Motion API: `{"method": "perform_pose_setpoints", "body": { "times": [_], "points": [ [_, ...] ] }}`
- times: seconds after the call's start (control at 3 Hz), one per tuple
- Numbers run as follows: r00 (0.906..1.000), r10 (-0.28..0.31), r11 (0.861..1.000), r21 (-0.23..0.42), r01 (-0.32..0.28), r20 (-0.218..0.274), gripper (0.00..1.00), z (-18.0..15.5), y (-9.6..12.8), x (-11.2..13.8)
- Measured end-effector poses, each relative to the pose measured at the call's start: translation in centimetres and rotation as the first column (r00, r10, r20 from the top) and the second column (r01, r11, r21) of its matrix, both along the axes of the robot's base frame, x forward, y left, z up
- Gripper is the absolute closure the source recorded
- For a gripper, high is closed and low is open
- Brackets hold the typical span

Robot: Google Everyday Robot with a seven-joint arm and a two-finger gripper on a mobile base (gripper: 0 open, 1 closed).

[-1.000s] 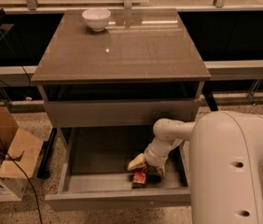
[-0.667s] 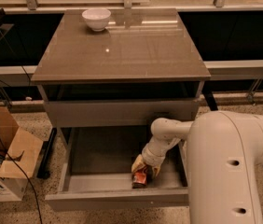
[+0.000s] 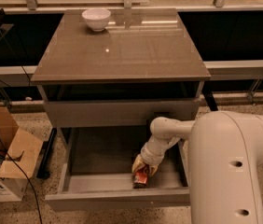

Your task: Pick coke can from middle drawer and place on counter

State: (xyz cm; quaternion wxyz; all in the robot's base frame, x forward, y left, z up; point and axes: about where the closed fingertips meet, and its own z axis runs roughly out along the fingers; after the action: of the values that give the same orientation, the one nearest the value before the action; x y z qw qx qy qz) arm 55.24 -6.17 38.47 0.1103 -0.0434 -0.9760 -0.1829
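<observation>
The glossy counter (image 3: 122, 55) was topped by a white bowl (image 3: 96, 18). In the opened middle drawer (image 3: 117, 200), front right, the gripper (image 3: 144, 166) was set over the red coke can (image 3: 141, 178); its grip and the lettering could not be made out.

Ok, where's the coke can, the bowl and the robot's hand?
coke can (image 3: 141, 178): camera view, red side.
bowl (image 3: 96, 19): camera view, outer wall.
hand (image 3: 143, 168): camera view, its tip, in the middle drawer (image 3: 99, 148) over the can.

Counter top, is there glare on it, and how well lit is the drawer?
Camera view: bright glints streak the counter beside the bowl; the drawer floor is dim, and the gripper sits at the can in that shadow.
</observation>
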Motion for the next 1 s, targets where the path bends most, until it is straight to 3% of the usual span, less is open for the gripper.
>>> {"method": "perform_pose_setpoints", "body": {
  "times": [0.33, 0.67, 1.0],
  "points": [
    [0.998, 0.028, 0.998, 0.057, -0.032, 0.056, 1.0, 3.5, -0.4, 0.1],
    [0.9754, 0.117, 0.985, 0.101, -0.137, 0.187, 1.0, 9.8, -1.4, -0.4],
    [0.9146, 0.25, 0.949, 0.107, -0.297, 0.318, 1.0, 17.8, -2.1, -2.0]
  ]
}}
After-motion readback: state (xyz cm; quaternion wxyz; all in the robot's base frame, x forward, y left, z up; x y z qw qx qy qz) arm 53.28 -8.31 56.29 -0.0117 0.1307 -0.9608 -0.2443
